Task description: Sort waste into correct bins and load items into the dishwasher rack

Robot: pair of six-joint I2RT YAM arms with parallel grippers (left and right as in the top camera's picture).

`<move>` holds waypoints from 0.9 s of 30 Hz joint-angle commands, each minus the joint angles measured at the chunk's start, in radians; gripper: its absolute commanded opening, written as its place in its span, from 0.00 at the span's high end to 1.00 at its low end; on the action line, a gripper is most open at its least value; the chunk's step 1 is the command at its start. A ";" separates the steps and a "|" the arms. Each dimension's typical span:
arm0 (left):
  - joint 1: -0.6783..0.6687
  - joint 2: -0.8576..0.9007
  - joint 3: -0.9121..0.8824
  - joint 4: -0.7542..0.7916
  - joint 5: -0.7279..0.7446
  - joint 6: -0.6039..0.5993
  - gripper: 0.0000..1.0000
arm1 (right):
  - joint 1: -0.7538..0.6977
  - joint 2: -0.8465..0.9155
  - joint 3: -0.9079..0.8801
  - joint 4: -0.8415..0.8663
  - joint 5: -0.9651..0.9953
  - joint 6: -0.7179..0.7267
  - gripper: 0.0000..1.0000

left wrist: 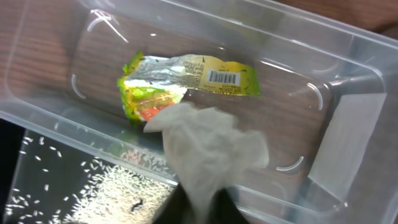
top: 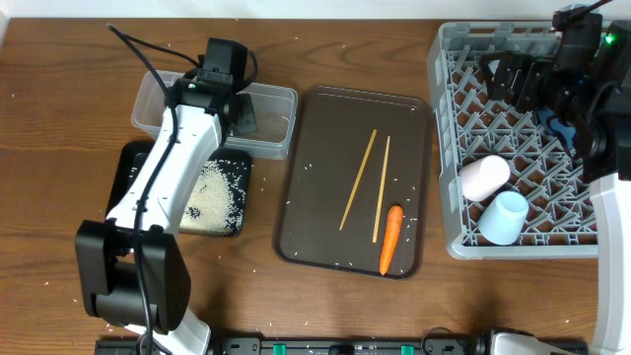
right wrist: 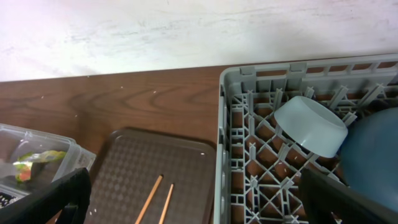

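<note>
Overhead: left fingers (top: 240, 116) hang over the clear tub (top: 158, 94); rice (top: 217, 192) covers the black tray (top: 128, 168) on the tub's near side; chopsticks (top: 360, 177) and carrot (top: 391, 240) lie on the brown tray (top: 325, 118) by its right end.

Left wrist: those fingers are clamped on the crumpled tissue (left wrist: 211, 149) above the tub, wrapper (left wrist: 186, 81) on its floor.

Right wrist: right fingers (right wrist: 50, 199) stand wide apart over the rack (right wrist: 225, 124), well right of the tub.

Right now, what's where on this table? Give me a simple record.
Clear tub: yellow-green wrapper inside; white tissue at tip of left gripper, over it
Black tray: rice
Brown tray: chopsticks, carrot
Rack: pink cup, light-blue cup, bowl, blue dish
Right gripper: open, over the rack
</note>
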 commanded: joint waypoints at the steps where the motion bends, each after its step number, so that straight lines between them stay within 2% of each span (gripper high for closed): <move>1: -0.011 0.019 -0.008 0.005 -0.011 -0.002 0.13 | 0.002 0.006 0.003 -0.001 -0.011 -0.010 0.01; 2: -0.011 0.019 -0.008 0.005 -0.011 -0.002 0.02 | 0.002 0.006 0.003 -0.001 -0.011 -0.010 0.01; 6: -0.014 0.010 -0.007 -0.010 -0.004 0.003 0.02 | 0.002 0.006 0.003 -0.002 -0.011 -0.010 0.01; 9: -0.037 -0.021 -0.007 -0.035 0.137 0.106 0.02 | 0.002 0.006 0.003 -0.001 -0.011 -0.010 0.01; 13: -0.125 -0.058 -0.007 -0.052 0.328 0.119 0.02 | 0.002 0.006 0.003 -0.001 -0.011 -0.010 0.01; 16: -0.235 -0.056 -0.008 -0.060 0.288 0.112 0.02 | 0.002 0.006 0.003 -0.001 -0.011 -0.010 0.01; 20: -0.328 -0.049 -0.008 -0.051 0.161 0.001 0.02 | 0.002 0.006 0.003 -0.002 -0.011 -0.010 0.01; 27: -0.430 -0.049 -0.008 -0.080 0.206 -0.005 0.02 | 0.002 0.007 0.003 -0.002 -0.011 -0.011 0.01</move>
